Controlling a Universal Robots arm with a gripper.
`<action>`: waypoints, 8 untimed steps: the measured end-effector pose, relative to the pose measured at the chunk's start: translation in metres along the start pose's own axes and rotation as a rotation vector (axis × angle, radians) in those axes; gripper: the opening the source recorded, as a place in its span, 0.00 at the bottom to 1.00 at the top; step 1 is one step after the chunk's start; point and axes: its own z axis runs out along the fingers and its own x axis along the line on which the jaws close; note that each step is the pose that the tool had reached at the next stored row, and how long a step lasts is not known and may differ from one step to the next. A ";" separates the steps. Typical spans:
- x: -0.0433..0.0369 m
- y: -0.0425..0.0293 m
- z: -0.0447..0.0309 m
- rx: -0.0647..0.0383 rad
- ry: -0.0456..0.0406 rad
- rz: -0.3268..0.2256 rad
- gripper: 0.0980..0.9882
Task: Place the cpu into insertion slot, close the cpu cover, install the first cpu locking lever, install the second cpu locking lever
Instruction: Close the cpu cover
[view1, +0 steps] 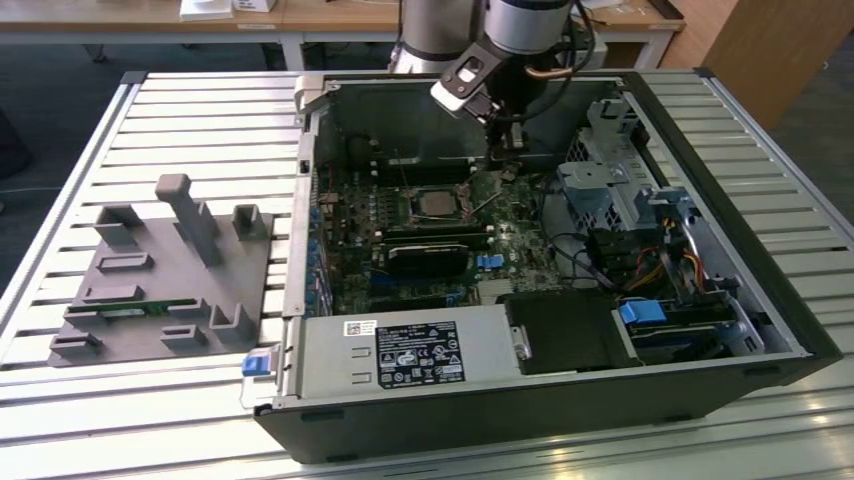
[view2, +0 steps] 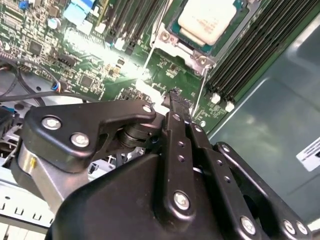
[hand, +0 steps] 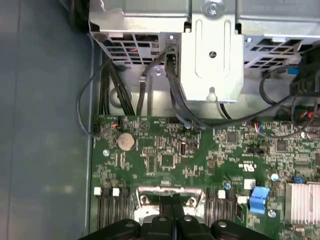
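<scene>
Metal of a dull silvery beige forms the flat, round-cornered square face of the cpu (view2: 207, 20), which lies seated in the insertion slot (view1: 412, 203) on the green motherboard (view2: 165, 70). Around the cpu runs the cpu cover (view2: 172, 40), a thin bright steel frame with screw heads at two corners. It seems to lie flat over the chip's edges, though the angle of the second wrist view leaves that unsure. Long black ribbed memory slots (view2: 250, 55) flank the cpu on both sides. A thin wire lever (view2: 201, 92) slants away from a corner of the cpu. Just beside that wire, near the cpu but apart from it, hangs the gripper (view2: 175, 94). It is made of matt black bolted links, and its two slim fingers are pressed together with nothing between them.
</scene>
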 end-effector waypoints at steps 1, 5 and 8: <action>0.0008 0.0013 0.0008 0.000 -0.0001 0.002 0.02; 0.0036 0.0076 0.0042 0.000 0.0001 0.006 0.02; 0.0044 0.0115 0.0056 0.000 -0.0002 0.006 0.02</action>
